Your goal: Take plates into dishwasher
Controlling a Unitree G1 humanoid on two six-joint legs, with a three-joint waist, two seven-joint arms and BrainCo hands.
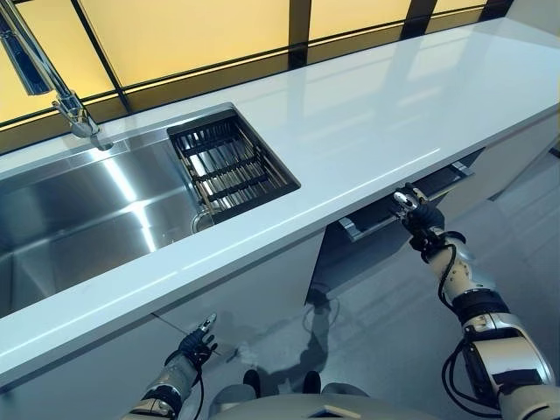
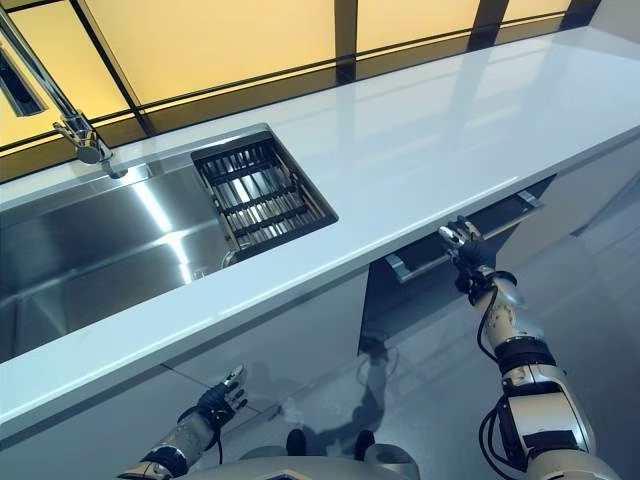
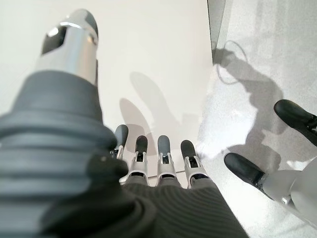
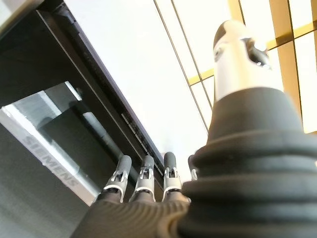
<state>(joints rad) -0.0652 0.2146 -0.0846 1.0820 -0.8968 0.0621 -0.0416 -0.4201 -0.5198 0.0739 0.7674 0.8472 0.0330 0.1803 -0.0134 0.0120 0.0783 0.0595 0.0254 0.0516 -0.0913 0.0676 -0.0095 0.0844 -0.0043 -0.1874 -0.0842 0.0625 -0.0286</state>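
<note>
Under the white countertop (image 1: 376, 114), the dishwasher door (image 1: 376, 254) stands slightly ajar at its top, with a silver bar handle (image 1: 372, 224) across it. My right hand (image 1: 418, 214) is open, its fingers straight, just in front of the handle's middle and below the counter edge. The right wrist view shows the fingertips (image 4: 145, 166) close to the handle (image 4: 96, 126), apart from it. My left hand (image 1: 198, 343) hangs open and empty low down by the white cabinet front (image 3: 148, 59). No plate shows in any view.
A steel sink (image 1: 79, 210) is set into the counter at the left, with a tap (image 1: 74, 109) behind it. A black slatted drainer basket (image 1: 229, 162) sits in the sink's right end. Yellow-lit window panes run along the back. Grey floor (image 1: 516, 227) lies at the right.
</note>
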